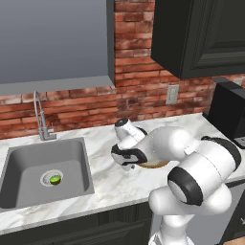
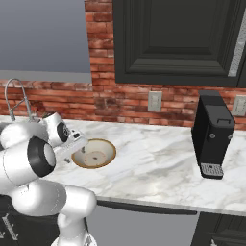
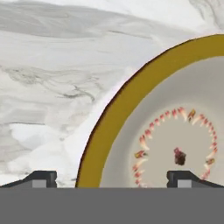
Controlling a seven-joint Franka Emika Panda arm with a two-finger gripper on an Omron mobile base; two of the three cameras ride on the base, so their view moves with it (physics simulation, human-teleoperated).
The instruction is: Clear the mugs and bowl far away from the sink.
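The arm folds low over the marble counter [image 2: 158, 168], elbow bulked up near the front edge, wrist bent down toward the bowl [image 2: 94, 153]. The gripper [image 3: 111, 177] hangs right over the bowl's near rim, jaws spread wide, one fingertip [image 3: 41, 178] over bare marble, the other [image 3: 183, 178] over the pale speckled inside. It grips nothing. The bowl sits mid-counter, right of the sink [image 1: 45, 170], well apart from the black coffee machine [image 2: 213, 134] toward the far right.

Tan bowl [image 2: 94, 153] with speckled pale inside, white-grey marbled counter [image 2: 158, 168], red brick wall [image 2: 120, 103]
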